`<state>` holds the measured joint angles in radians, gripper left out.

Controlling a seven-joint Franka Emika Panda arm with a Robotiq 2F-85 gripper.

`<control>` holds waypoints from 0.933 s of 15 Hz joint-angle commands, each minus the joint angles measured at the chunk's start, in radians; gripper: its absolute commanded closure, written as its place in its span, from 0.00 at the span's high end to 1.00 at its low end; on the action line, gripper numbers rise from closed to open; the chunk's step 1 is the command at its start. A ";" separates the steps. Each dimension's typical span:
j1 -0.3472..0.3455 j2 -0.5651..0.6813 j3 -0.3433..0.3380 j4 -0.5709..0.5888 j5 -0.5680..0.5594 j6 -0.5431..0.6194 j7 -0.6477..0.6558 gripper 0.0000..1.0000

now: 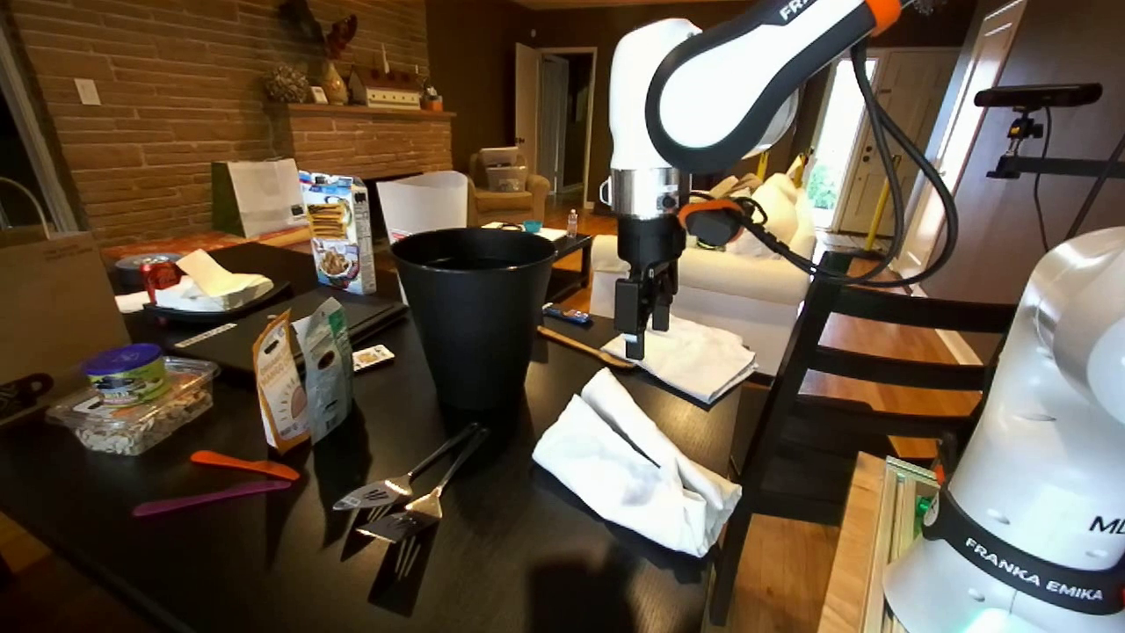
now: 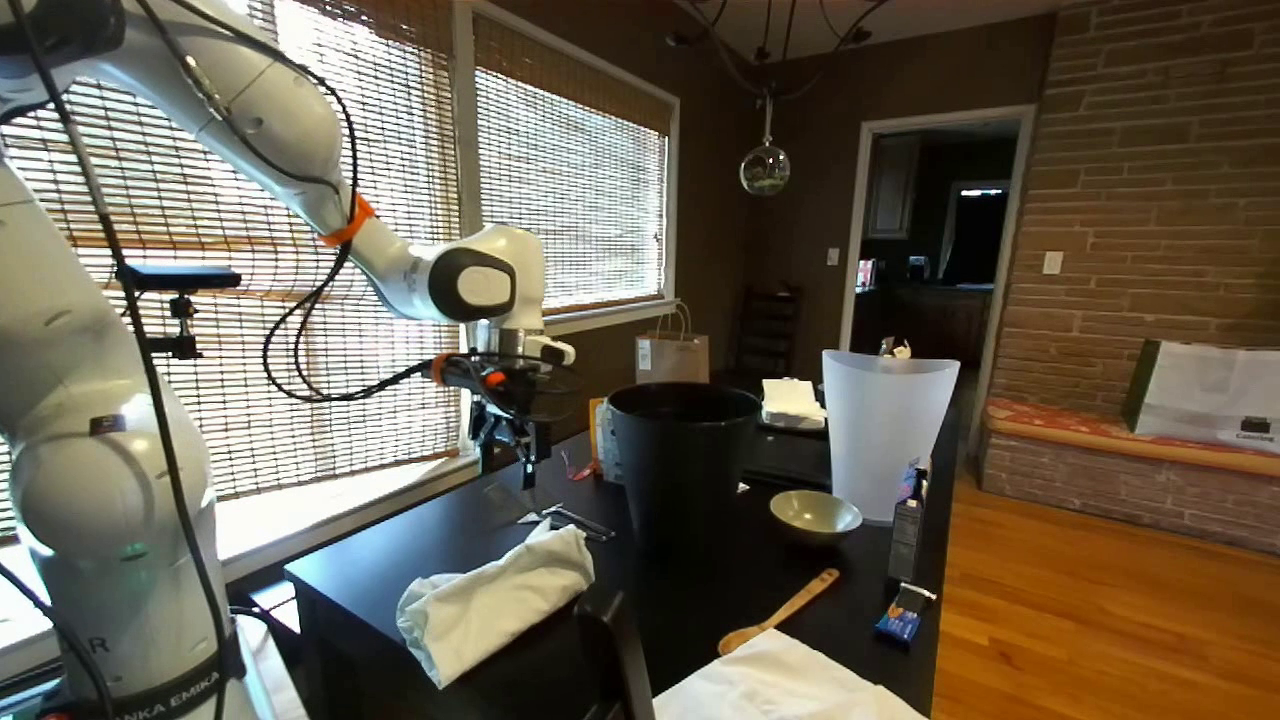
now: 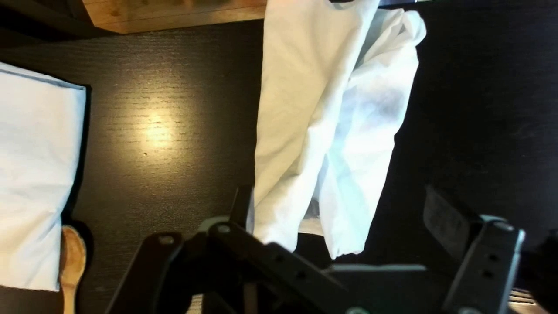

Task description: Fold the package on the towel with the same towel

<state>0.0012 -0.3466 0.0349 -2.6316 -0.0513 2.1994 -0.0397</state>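
Observation:
The white rumpled towel lies on the dark table near its edge, in both exterior views (image 1: 628, 470) (image 2: 500, 605) and in the wrist view (image 3: 296, 109). Its two long sides are folded inward and leave a narrow gap. A small greyish patch shows in that gap in the wrist view; I cannot tell whether it is the package. The package is otherwise hidden. My gripper (image 1: 649, 334) (image 2: 508, 465) is open and empty, above the table. In the wrist view its fingers (image 3: 344, 218) stand wide apart, with the towel's near end showing between them.
A tall black bin (image 1: 475, 325) (image 2: 680, 470) stands close to the towel. A smaller folded white cloth (image 1: 690, 365) (image 3: 35, 174) and a wooden spoon (image 2: 780, 615) lie to one side. Metal serving utensils (image 1: 413, 497) and snack bags (image 1: 281, 387) are on the table. A chair (image 1: 879, 360) is at the edge.

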 commanded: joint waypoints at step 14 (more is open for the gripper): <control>-0.005 -0.049 -0.010 0.126 -0.016 -0.135 0.022 1.00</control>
<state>-0.0114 -0.3960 0.0312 -2.5073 -0.0645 2.0667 -0.0202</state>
